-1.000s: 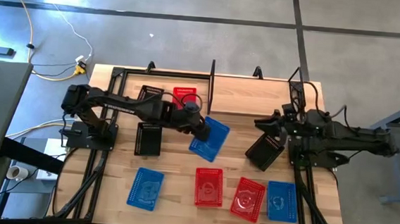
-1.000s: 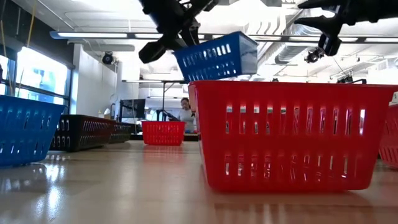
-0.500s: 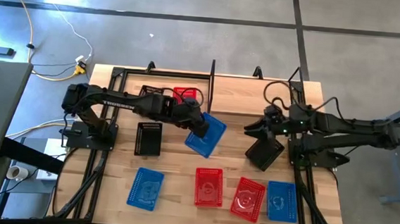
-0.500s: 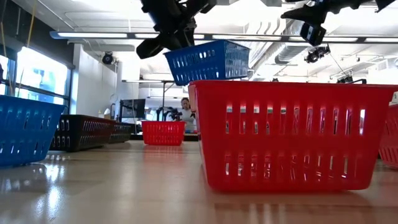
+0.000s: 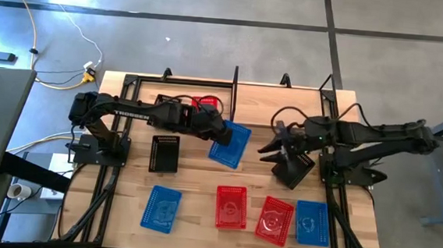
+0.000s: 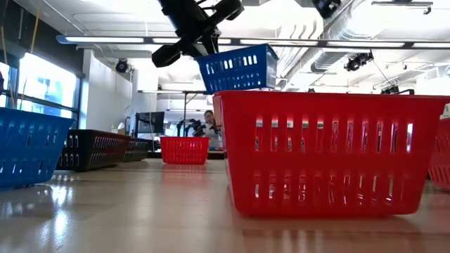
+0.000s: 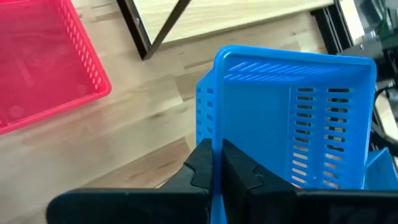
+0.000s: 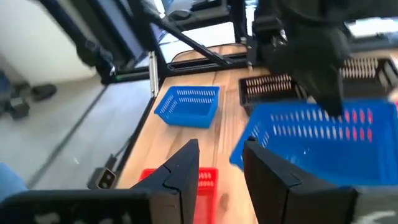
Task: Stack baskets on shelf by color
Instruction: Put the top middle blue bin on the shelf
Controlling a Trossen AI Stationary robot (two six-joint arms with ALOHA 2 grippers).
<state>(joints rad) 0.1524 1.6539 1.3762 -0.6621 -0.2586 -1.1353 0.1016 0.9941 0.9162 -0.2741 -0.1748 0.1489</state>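
Observation:
My left gripper (image 5: 218, 136) is shut on a blue basket (image 5: 231, 145) and holds it in the air over the table's middle, in front of the shelf (image 5: 234, 94); the low view shows that basket (image 6: 236, 67) high above the tabletop. My right gripper (image 5: 273, 148) hovers open to the basket's right, above a black basket (image 5: 293, 170) that rests on its base. In the right wrist view the open gripper (image 8: 221, 171) points at the held blue basket (image 8: 323, 146). A red basket (image 7: 43, 62) and a black one (image 5: 167, 102) stand in the shelf. My left gripper pinches the wall of the blue basket that faces the table's left, at its rim (image 7: 216, 146), one finger (image 7: 200, 167) outside and one (image 7: 241, 173) inside. The fingers come from the table's left, slanting down. The basket is lifted clear and slightly tilted.
On the near half of the table stand two red baskets (image 5: 231, 207) (image 5: 275, 220) and two blue ones (image 5: 161, 208) (image 5: 311, 222); another black basket (image 5: 165, 153) is left of centre. A shelf upright (image 7: 149, 31) rises close behind the held basket. A person (image 6: 209, 126) shows in the room beyond.
My left gripper has carried the blue basket a little toward the far edge and the shelf, and the basket has levelled somewhat. My right gripper has swung toward the table's left, nearer the held basket, and risen to the low view's top edge.

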